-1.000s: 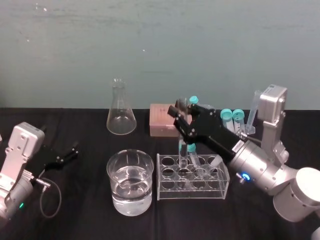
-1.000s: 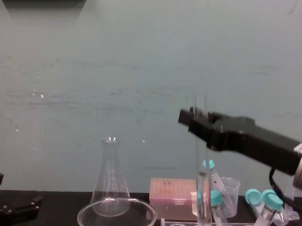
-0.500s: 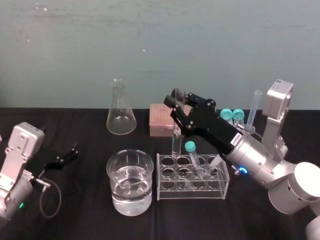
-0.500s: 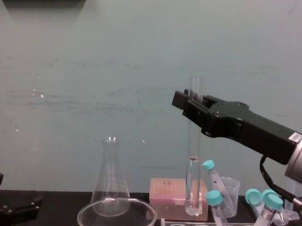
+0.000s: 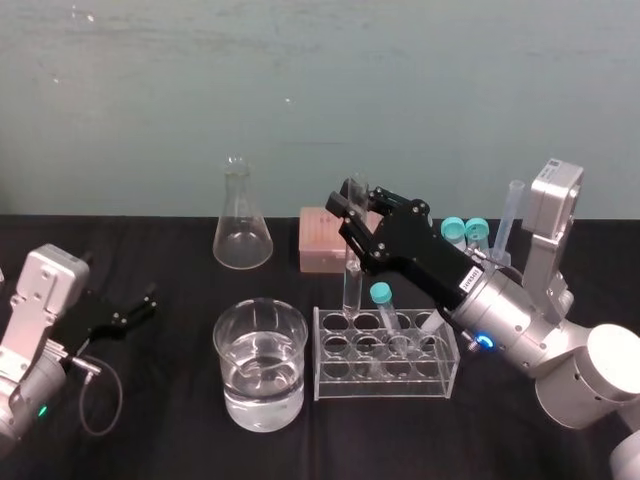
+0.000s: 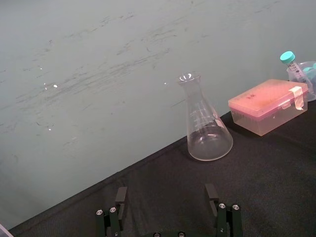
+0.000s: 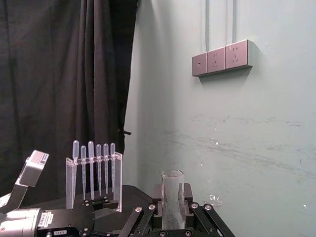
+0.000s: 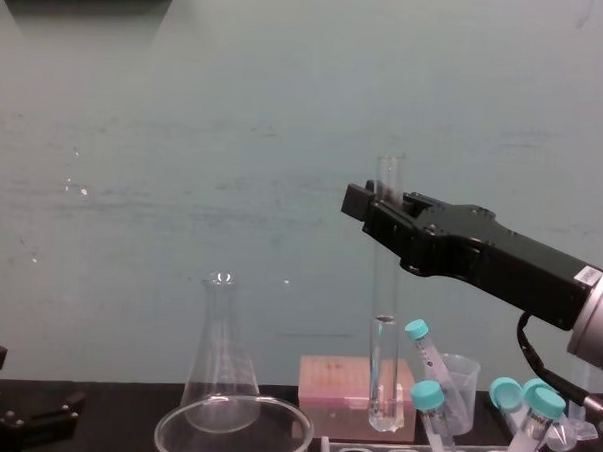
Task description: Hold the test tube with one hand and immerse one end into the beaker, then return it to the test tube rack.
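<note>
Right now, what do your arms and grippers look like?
Right gripper: black, blocky, white label, on a silver cylindrical wrist with a blue light ring. Left gripper: black, slimmer, on a silver boxy housing with a green light and a looped grey cable.

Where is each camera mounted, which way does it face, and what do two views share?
Head view: on the head, looking down at the table; left gripper parked, right gripper holding the test tube above the test tube rack.
Chest view: lower, facing the wall; right gripper reaches in.
Left wrist view: faces the conical flask; own fingers apart.
Right wrist view: looks along the test tube; own fingers clamp it.
Head and chest share test tube and conical flask.
</note>
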